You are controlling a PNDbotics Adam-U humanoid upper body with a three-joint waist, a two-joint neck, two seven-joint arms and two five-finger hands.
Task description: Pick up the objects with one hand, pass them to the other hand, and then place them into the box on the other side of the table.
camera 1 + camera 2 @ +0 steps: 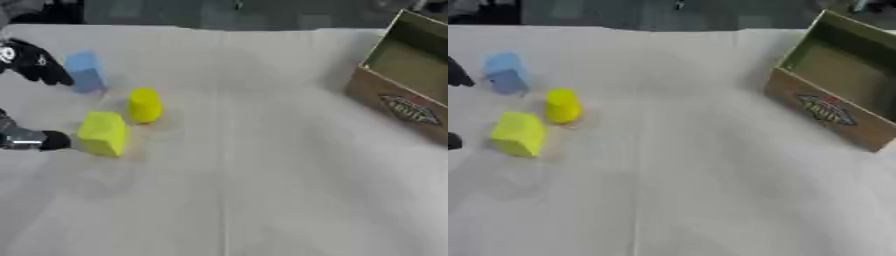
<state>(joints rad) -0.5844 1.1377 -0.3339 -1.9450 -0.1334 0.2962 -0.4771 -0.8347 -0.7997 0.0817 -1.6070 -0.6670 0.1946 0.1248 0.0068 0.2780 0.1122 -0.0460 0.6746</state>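
Observation:
Three objects stand on the white table at the left: a blue block [85, 71], a yellow cylinder [144, 105] and a yellow-green block [102, 133]. My left hand [33, 62] comes in from the left edge, open and spread wide. Its black fingers [48, 72] hover well above the table, short of the blue block, and its thumb [48, 141] hovers short of the yellow-green block. It holds nothing. The open cardboard box [404, 107] stands at the right side of the table, tilted askew in the view. My right hand shows in neither view.
The white table cloth [262, 175] stretches between the objects and the box. Dark floor lies beyond the far table edge.

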